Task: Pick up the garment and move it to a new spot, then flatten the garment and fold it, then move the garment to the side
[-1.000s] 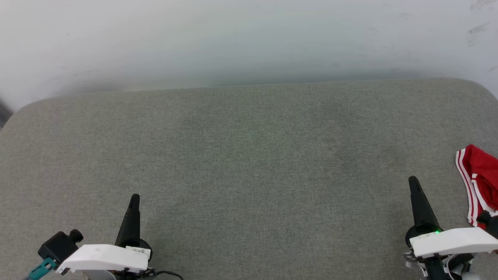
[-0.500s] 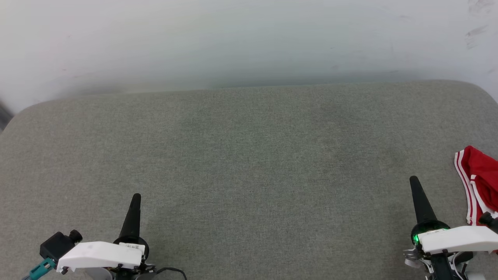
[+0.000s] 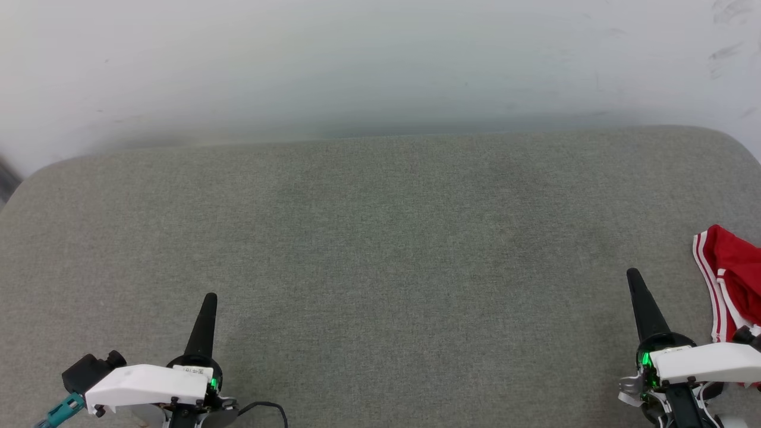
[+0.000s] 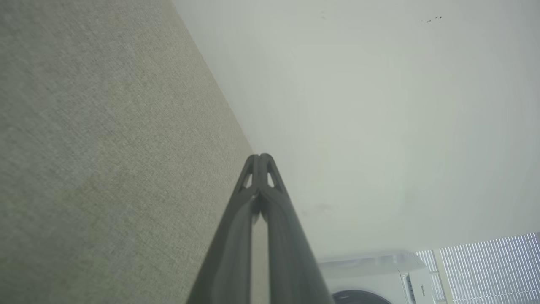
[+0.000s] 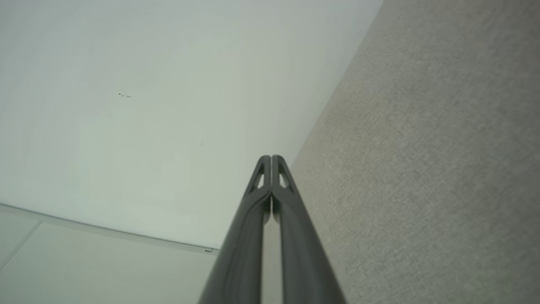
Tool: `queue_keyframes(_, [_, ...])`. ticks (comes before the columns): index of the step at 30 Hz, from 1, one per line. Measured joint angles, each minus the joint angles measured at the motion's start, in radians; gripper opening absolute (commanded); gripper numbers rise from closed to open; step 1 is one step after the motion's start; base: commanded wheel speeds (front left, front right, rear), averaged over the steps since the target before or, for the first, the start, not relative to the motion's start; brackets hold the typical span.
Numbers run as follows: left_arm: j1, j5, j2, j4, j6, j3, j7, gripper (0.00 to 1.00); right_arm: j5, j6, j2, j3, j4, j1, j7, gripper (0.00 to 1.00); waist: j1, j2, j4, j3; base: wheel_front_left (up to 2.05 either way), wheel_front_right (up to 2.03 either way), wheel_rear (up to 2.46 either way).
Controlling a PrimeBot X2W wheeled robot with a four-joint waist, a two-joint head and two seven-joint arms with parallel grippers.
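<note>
Head view: hardly anything was moved this past second, so the garment (image 3: pixel 740 267) is left unheld beside the right end effector (image 3: pixel 634 276), closed empty like the left end effector (image 3: pixel 208 300)

Red jersey garment (image 3: pixel 734 267) w/ striped trim lies on grey fabric-covered surface (image 3: pixel 380 249), far R edge, just R of right gripper (image 3: pixel 634 274). Left gripper (image 3: pixel 209 298) well apart, front L. White wall (image 3: pixel 380 59) behind surface.

Grey fabric surface (image 3: pixel 380 249), white wall (image 3: pixel 380 59)
</note>
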Motion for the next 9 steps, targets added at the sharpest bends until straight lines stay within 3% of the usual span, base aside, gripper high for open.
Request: queue_keyframes(9, [-0.009,-0.074,0.0,0.012,0.0,0.006,0.023,0.0,0.079,0.0,0.0,-0.008,0.009,-0.005,0.022,0.0,0.0,0.0,0.0,-0.005,0.0,0.0,0.0])
